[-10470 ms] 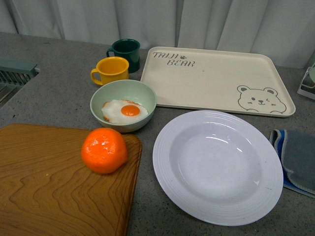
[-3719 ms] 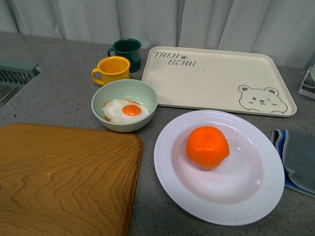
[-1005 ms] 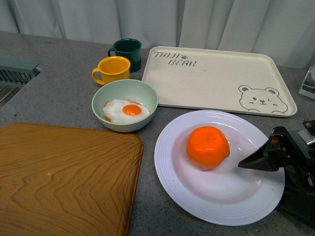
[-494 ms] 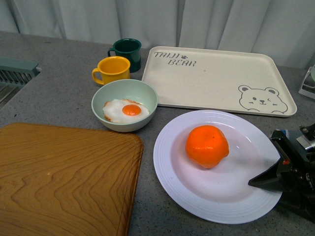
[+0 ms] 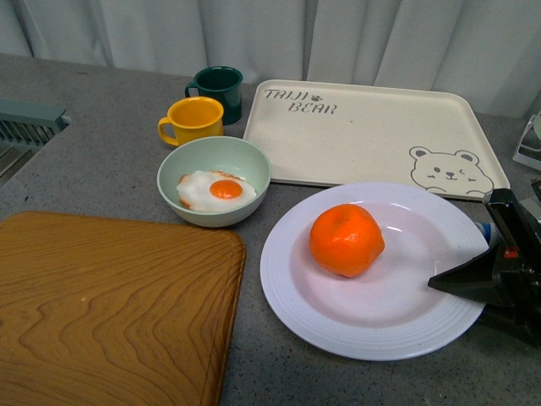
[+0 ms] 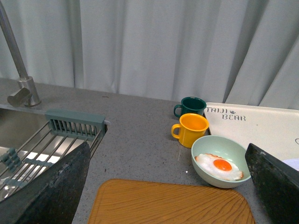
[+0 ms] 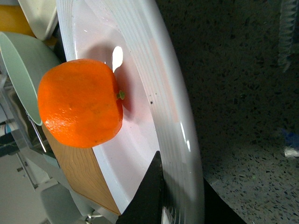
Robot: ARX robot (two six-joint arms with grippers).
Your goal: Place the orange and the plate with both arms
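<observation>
I have the right end effector (image 5: 463,282) at the right edge of the plate (image 5: 287,296). Its jaws are narrowed onto the rim, one finger (image 7: 150,193) lying over the ridged upper face and the other, as far as the right wrist view shows, tucked underneath. I read that as a hold on the plate.

The orange (image 5: 347,240) sits in the plate's well, a little left of centre. It is on the far side of the well from my grip and apart from the finger. The plate is round, so there is no long axis to line up with. What matters is that the fingers point along a radius, toward the orange, with the whole load hanging out to the left of the grip.

The tray (image 5: 380,135) lies directly beyond the plate, away from the robot. The plate's far rim overlaps the tray's near edge in the front view, so I judge the plate is raised there, though I cannot confirm the clearance. If the tray is the target, the move is straight forward, with the plate kept level so the orange does not roll.

The right arm comes in low from the right, close to the tabletop (image 5: 101,161). The left end effector (image 6: 167,145) is not in the front view. Its own camera shows the fingers spread wide and holding nothing, high above the cutting board (image 6: 168,205) and looking toward the green bowl (image 6: 205,142). The right arm is plainly the nearer one.
</observation>
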